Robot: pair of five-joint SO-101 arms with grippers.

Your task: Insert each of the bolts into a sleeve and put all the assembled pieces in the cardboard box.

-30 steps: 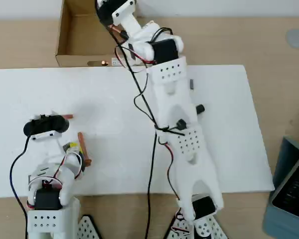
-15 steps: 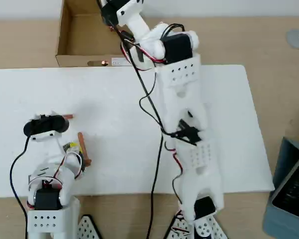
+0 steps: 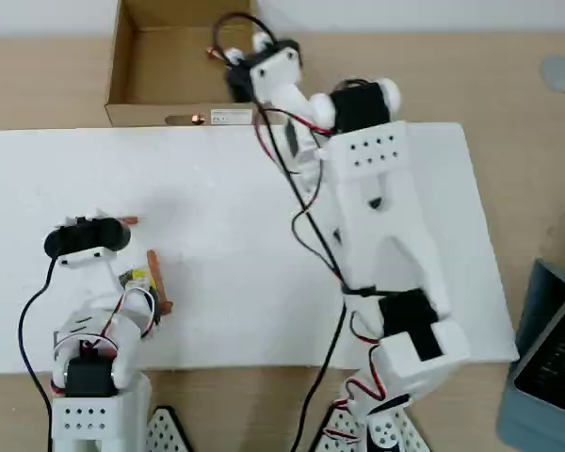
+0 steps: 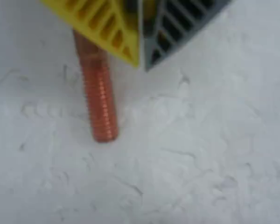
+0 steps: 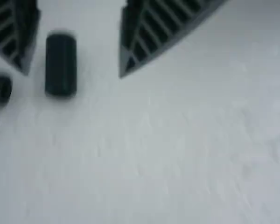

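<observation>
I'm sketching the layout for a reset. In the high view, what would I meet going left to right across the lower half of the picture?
left arm → bolt → right arm → grey container

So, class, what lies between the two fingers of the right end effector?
A dark sleeve, lying on the white mat between the open right end effector's fingers, closer to one finger and apart from both. The right wrist view shows it.
</observation>
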